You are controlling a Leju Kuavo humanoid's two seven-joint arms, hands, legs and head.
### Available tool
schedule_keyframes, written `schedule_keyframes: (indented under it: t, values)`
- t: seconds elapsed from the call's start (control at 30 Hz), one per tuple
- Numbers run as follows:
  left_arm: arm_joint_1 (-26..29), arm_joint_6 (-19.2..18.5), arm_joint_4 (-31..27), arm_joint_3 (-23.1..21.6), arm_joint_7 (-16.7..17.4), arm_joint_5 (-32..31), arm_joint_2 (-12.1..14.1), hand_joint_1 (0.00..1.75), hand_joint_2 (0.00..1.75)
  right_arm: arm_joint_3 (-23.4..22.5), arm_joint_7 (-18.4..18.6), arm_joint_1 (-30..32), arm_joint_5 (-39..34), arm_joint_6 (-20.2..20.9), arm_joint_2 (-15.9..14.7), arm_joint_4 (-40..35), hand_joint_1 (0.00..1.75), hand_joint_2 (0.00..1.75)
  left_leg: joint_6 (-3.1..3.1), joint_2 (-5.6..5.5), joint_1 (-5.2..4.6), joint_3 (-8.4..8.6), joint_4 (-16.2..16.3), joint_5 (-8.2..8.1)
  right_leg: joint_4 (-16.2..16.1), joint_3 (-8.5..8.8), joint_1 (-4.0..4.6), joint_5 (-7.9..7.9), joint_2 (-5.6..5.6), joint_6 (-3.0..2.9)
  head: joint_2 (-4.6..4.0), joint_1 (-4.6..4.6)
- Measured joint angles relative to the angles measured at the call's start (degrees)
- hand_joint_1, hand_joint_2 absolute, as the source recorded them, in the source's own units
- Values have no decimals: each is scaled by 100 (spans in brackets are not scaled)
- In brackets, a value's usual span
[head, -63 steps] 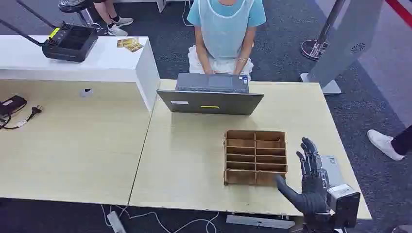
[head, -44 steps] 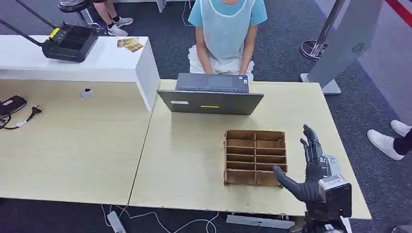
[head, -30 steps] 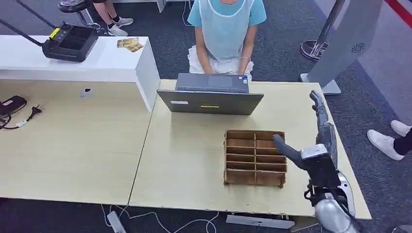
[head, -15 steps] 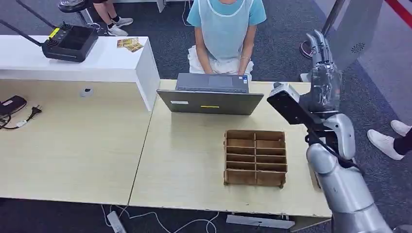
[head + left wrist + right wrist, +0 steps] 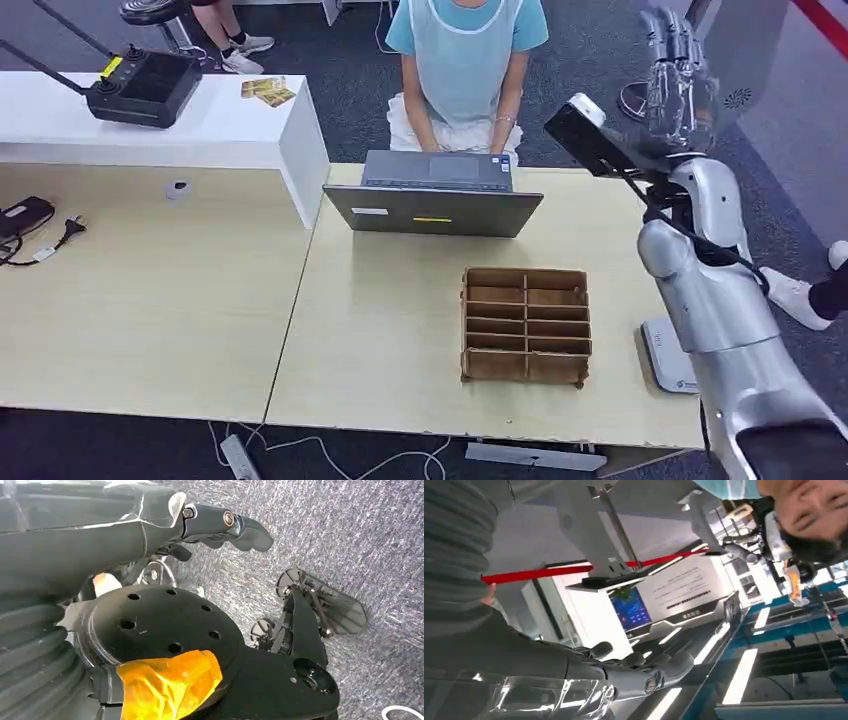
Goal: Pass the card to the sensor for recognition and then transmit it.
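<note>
- The right hand (image 5: 680, 75) was seen raised high beyond the far right edge of the pale wooden table (image 5: 400, 330), on a silver arm reaching up from the lower right.
- Its dark fingers (image 5: 644, 667) were stretched out nearly straight and close together, and nothing was seen held in them.
- The left hand (image 5: 150, 520) was seen hanging low over grey carpet; its fingers (image 5: 235, 527) appeared extended with nothing in them.
- No card could be made out in either hand; small yellowish cards (image 5: 266, 91) lay on the white counter (image 5: 200, 130) at the far left, too small to be identified as the task's card.
- A brown wooden divided tray (image 5: 525, 325) stood on the table near the right arm, its compartments looking bare.
- A white flat device (image 5: 670, 360), possibly the sensor, lay at the table's right edge just beside the arm.
- A person in a light blue top (image 5: 465, 50) was seated behind a grey open laptop (image 5: 435, 195).
- The step in hand was judged to be an early reach, before any card was taken.
- The next move would call for a card to be received or picked up, then brought down over the sensor.
</note>
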Motion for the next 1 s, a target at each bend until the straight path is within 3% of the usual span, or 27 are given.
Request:
schedule_keyframes:
  t: [0.67,1.0]
  values:
    - [1,-26,0,-46,7,-57,11,0,175,153,105,-269,184,66,2,524,0,175,0,0,0,-1,0,0,0,0,0,0,1,0,0,0]
    - [-27,-59,0,-127,109,-225,28,0,175,240,363,-994,573,188,44,1559,0,175,0,-2,0,-1,2,0,0,1,0,2,-1,3,0,0]
